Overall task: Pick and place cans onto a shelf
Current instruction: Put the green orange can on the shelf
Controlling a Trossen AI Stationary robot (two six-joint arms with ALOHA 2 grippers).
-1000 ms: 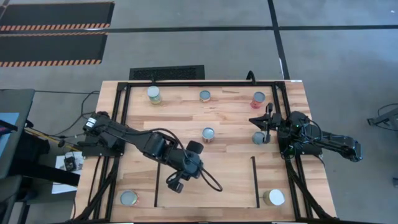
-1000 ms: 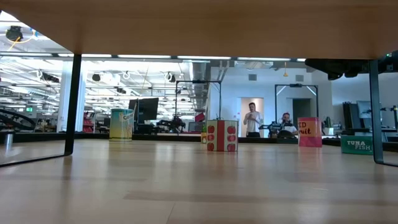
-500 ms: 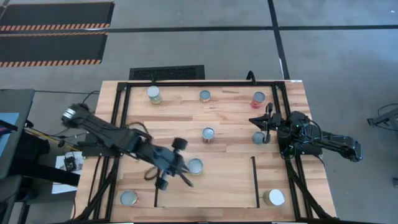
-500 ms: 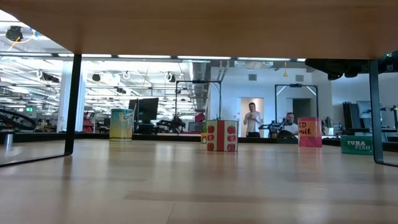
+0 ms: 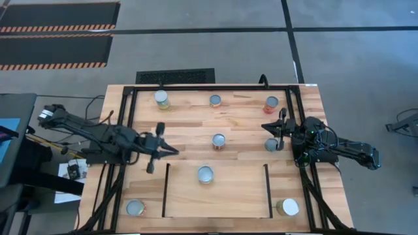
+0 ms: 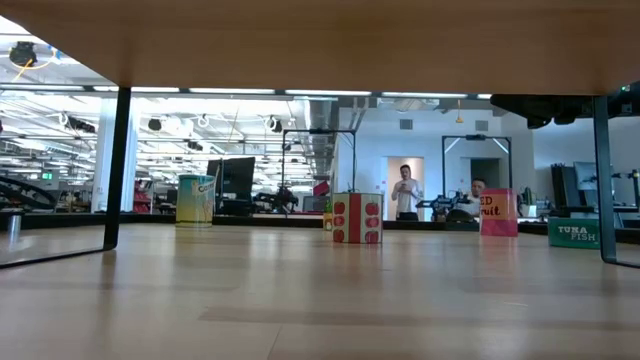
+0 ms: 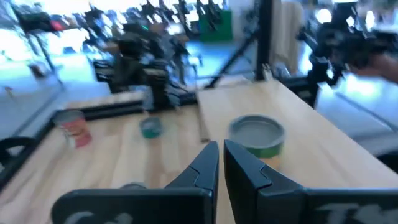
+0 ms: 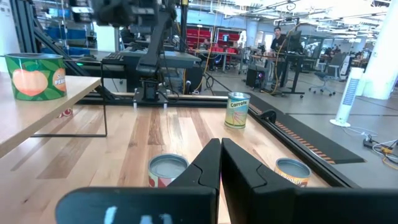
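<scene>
The shelf (image 5: 235,196) is a light-wood panel between two black rails at the table's near middle. One can (image 5: 205,173) with a green label (image 7: 257,137) stands on it on its base. Other cans stand on the table: three along the far edge (image 5: 215,100), one in the middle (image 5: 219,140), one by the right arm (image 5: 272,144), and two at the near corners (image 5: 135,207). My left gripper (image 5: 174,151) is shut and holds nothing; it sits left of the shelf and points across the table. My right gripper (image 5: 264,126) is shut and holds nothing, at the right side.
A black tubular frame (image 5: 130,117) runs along the table's sides and far edge. In the low view, cans (image 6: 357,217) stand on the table beyond the shelf's underside (image 6: 320,40). People show in the room beyond the table (image 6: 405,190).
My left gripper has drawn back from over the shelf toward the table's left edge, tipping up from pointing down to nearly level. The can it covered now stands in plain view on the shelf.
</scene>
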